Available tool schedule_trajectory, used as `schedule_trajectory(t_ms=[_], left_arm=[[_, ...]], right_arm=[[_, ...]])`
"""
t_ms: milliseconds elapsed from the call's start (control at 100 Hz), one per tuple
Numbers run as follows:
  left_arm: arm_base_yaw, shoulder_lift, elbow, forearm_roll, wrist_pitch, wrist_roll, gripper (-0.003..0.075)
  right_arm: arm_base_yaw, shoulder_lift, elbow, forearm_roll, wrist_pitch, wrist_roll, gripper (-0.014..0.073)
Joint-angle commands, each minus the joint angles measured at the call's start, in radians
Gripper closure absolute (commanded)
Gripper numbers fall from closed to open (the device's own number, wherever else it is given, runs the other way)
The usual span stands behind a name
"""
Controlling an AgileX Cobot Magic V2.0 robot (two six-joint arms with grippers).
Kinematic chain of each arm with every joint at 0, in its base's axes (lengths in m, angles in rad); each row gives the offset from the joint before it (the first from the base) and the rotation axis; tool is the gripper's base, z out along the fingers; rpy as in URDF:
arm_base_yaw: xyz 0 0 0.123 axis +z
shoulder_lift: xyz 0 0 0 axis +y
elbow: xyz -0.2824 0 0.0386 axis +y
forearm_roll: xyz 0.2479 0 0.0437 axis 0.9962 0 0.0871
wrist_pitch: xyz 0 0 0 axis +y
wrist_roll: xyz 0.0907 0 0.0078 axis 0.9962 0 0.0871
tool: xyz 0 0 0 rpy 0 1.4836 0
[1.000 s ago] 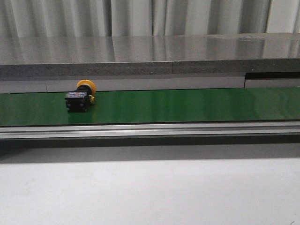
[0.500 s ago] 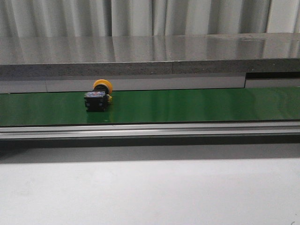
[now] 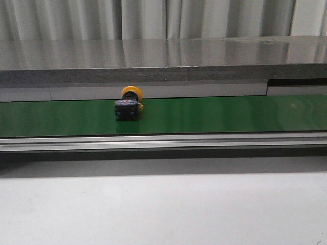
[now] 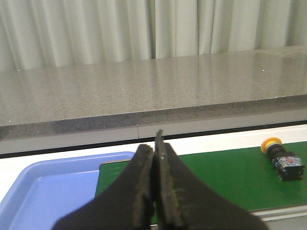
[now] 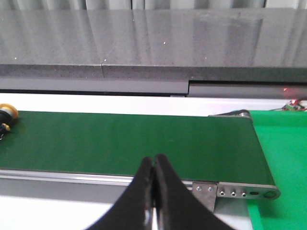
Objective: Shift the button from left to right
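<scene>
Left gripper clenched on nothing, fingers pressed flat together, hanging on the near side of the green belt near the belt's left end, with a blue tray just beside that end. Right gripper likewise clenched and empty, poised at the near edge of the belt close to its right end roller, where a green mat lies past the belt's end. Neither gripper visible from the front.

Button lying on the belt, left of the belt's middle, nearer the far edge than the near rail; from the left wrist well off toward the right of the gripper, and from the right wrist its yellow cap and part of its dark body showing at the belt's far left. Nothing touching it.

Tipped on its side: long axis running across the belt, yellow cap toward the far edge and the grey bench behind, dark boxy body toward the near rail. Labelled base facing the front camera.

Step in hand, as judged: waiting, with no grasp begun and the button well short of the right end. Next move likely for the right gripper: opening the fingers, then closing across the dark body's flat sides rather than the round cap, approaching from above.
</scene>
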Motion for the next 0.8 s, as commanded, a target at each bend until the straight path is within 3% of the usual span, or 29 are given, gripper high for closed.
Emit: schedule_trajectory(t_ms=[0,380,790], left_arm=[[-0.008,0.008,-0.029,-0.011,-0.082,-0.001,0.0740],[-0.008,0.008,-0.029,-0.011,-0.082,-0.001,0.0740],[-0.008,0.008,-0.029,-0.011,-0.082,-0.001,0.0740]], right_arm=[[-0.005,0.086,-0.094,0.028,0.019,-0.002,0.0662],[-0.005,0.350,-0.303,0.096,0.233,-0.002,0.0662],[-0.005,0.400,-0.335,0.114,0.248,-0.002,0.0657]])
